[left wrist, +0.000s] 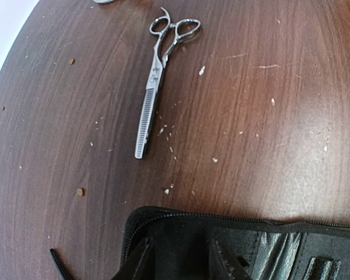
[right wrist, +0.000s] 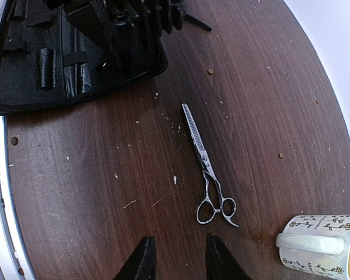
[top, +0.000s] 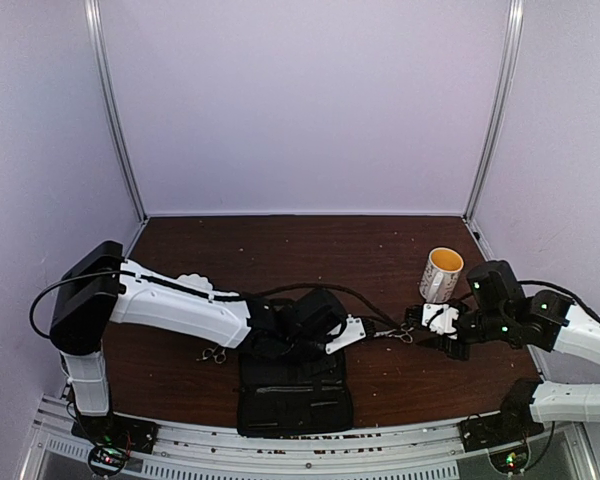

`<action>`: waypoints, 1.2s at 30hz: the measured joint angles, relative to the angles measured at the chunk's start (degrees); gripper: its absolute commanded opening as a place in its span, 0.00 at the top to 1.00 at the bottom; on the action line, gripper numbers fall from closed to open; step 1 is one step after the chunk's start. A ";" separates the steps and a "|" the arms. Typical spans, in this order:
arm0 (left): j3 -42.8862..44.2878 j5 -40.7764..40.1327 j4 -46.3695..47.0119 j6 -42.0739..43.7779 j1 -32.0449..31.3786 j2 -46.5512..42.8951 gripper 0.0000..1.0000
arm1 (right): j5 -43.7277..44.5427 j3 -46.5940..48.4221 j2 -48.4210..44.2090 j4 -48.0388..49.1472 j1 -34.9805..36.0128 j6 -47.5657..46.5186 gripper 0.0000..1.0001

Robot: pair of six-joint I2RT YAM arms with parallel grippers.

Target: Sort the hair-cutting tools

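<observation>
Far L: spare scissors (top: pixel 215 355) lie loose on the table (top: pixel 280 250), just beside the open case (top: pixel 295 395). My L pincer (left wrist: pixel 181 259) hovers over the case near its zip edge, fingers part-open, holding nothing. Centre: thinning scissors (right wrist: pixel 204 160) lie flat, rings toward my R pincer (right wrist: pixel 178 259), also part-open & empty. Mug (right wrist: pixel 318 242) is near, further R. I reckon R should drop square across the shank by the pivot, not the rings. Pivot mark is too small to read; mug shows flowers & lettering.
</observation>
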 measured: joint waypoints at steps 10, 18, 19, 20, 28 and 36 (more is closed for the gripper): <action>0.57 -0.28 -2.73 2.32 -0.11 0.02 0.63 | 0.20 0.00 0.00 0.20 -0.48 0.20 0.70; 1.79 1.27 -3.61 4.11 -0.48 0.02 0.66 | 0.33 0.00 -0.15 0.35 -0.72 0.20 0.70; 1.97 1.57 -3.74 4.35 -0.55 0.02 0.66 | 0.35 0.00 -0.17 0.35 -0.74 0.20 0.70; 2.29 1.86 -4.09 4.55 -0.63 0.07 0.66 | 0.35 0.00 -0.20 0.35 -0.76 0.20 0.70; 5.46 2.29 -7.45 7.41 -0.81 3.17 0.69 | 0.39 0.00 -0.22 0.39 -0.83 0.22 0.70; 5.49 1.64 -9.97 8.87 -0.81 3.96 0.82 | 0.42 -0.02 -0.22 0.44 -1.03 0.24 0.70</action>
